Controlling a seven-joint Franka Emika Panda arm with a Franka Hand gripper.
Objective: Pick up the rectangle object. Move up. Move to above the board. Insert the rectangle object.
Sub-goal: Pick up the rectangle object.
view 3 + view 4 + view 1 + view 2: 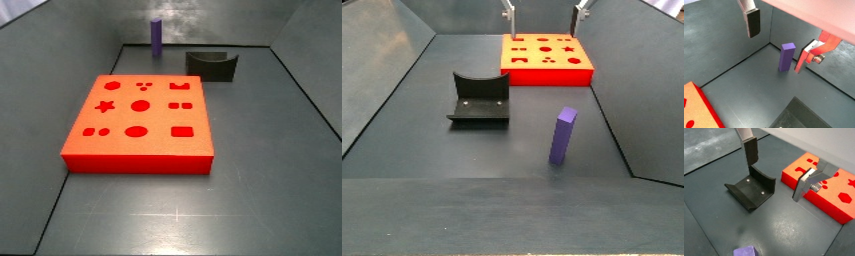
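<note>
Dark grey matte floor (436, 150) carries: flat red-orange board with shaped cut-outs (140, 120), slim purple rectangular block (563, 136) upright, dark grey U-shaped holder (478, 99). Two-finger gripper (777, 170) apparently hangs above, empty, touching nothing.

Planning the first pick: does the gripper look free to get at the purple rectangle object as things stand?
Probably yes. The rectangle object stands upright alone on the floor, apart from the holder and board. The gripper, open and empty, hangs above the floor.

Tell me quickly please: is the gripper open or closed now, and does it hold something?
Gripper: open and holding nothing, up in the air; the rectangle object stands alone on the floor, away from the fingers.
</note>
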